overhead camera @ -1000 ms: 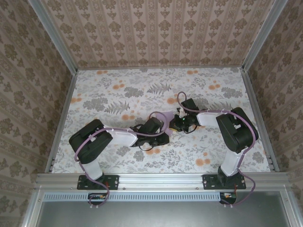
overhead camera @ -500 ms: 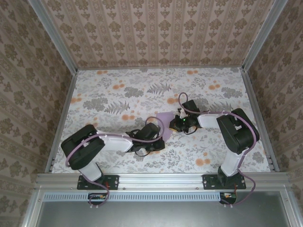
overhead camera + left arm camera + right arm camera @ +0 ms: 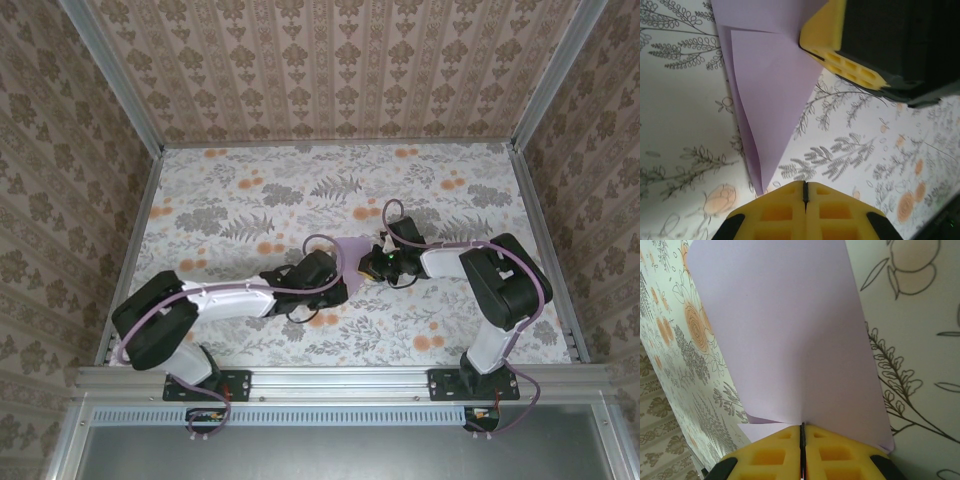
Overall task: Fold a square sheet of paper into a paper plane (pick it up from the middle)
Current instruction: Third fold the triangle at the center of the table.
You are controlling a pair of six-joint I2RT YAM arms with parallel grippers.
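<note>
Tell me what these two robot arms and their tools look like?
The left arm and right arm are chunky black joints joined by white links, with thin lilac cables looping along them. The left tool and right tool each end in two yellow fingers moulded with square hollows, on black bodies.

We saw three walls point(image 3: 340, 70) papered in beige-brown floral stripes, with grey metal posts point(image 3: 112, 80) at the back corners. A pale cloth point(image 3: 250, 190) printed with grey leaves and orange blossoms covered the table. A metal rail point(image 3: 340, 379) ran along its near edge, under soft, even light.
</note>
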